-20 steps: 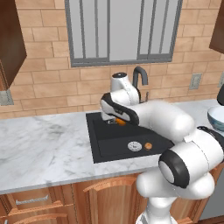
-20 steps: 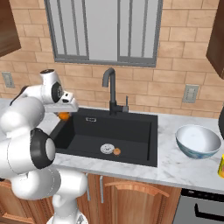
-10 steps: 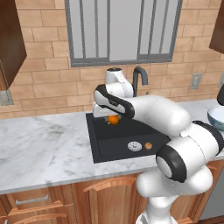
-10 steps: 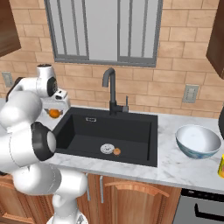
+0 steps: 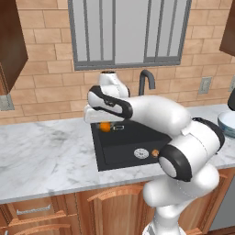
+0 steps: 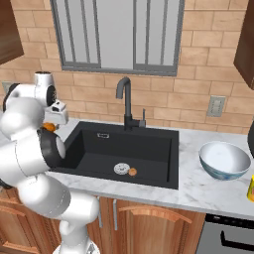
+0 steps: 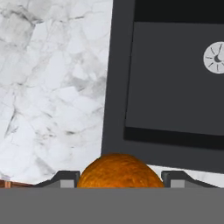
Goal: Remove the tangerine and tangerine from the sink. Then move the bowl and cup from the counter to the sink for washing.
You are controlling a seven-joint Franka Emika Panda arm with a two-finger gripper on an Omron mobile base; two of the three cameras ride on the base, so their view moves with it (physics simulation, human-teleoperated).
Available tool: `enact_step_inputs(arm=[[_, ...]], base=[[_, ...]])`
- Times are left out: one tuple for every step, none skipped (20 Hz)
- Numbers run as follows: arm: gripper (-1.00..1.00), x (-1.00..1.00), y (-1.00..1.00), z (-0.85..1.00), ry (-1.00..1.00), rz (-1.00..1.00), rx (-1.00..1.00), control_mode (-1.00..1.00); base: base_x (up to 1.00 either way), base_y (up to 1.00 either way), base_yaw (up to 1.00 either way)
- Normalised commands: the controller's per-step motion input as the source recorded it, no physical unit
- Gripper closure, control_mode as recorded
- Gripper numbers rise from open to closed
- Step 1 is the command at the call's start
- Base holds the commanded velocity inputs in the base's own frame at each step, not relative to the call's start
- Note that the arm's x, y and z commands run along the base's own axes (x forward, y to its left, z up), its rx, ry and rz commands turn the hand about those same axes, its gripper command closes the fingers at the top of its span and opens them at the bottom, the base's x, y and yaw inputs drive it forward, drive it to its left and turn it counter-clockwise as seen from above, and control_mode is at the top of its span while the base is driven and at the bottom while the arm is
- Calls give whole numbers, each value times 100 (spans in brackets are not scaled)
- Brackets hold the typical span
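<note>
Counter: white marble, grey veins, flat and glossy, over wooden cabinet fronts. A wide bare stretch runs left of the basin; brick wall closes the back edge.

Sink: large black rectangular basin, matte, sunk into the marble with straight walls. Dark curved faucet stands at its back rim. Round silver drain sits on the floor toward the front.

Bowl: wide, round, glossy white with a bluish cast, upright on the counter right of the sink, well apart from the rim.

Cup: a yellow sliver at the right frame edge, near the bowl; shape hard to read.

Gripper: held above the sink's left rim, where black edge meets marble. Jaws stand fairly wide, closed on a bright tangerine, round with a pebbled skin, filling the gap between the fingertips. From the left base view the fruit hangs just over the basin's back-left corner.

Dull tangerine: small, tan-orange, on the sink floor just beside the drain.
</note>
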Motion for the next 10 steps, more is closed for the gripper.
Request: enact_step_inputs(arm=[[100, 0, 50, -7, 0, 0, 3, -100], [100, 0, 50, -9, 0, 0, 1, -100], [100, 0, 48, -12, 0, 0, 1, -100], [100, 0, 48, -12, 0, 0, 0, -100], [100, 0, 48, -12, 0, 0, 0, -100], [100, 0, 47, -13, 0, 0, 0, -100], [100, 0, 45, -14, 0, 0, 0, -100], [100, 0, 42, -17, 0, 0, 0, -100], [100, 0, 39, -17, -1, 0, 0, -100], [100, 0, 34, -21, -7, -1, 0, -100]], base=[[0, 0, 0], [0, 0, 0], [0, 0, 0], [0, 0, 0], [0, 0, 0], [0, 0, 0], [0, 0, 0], [0, 0, 0], [0, 0, 0], [0, 0, 0]])
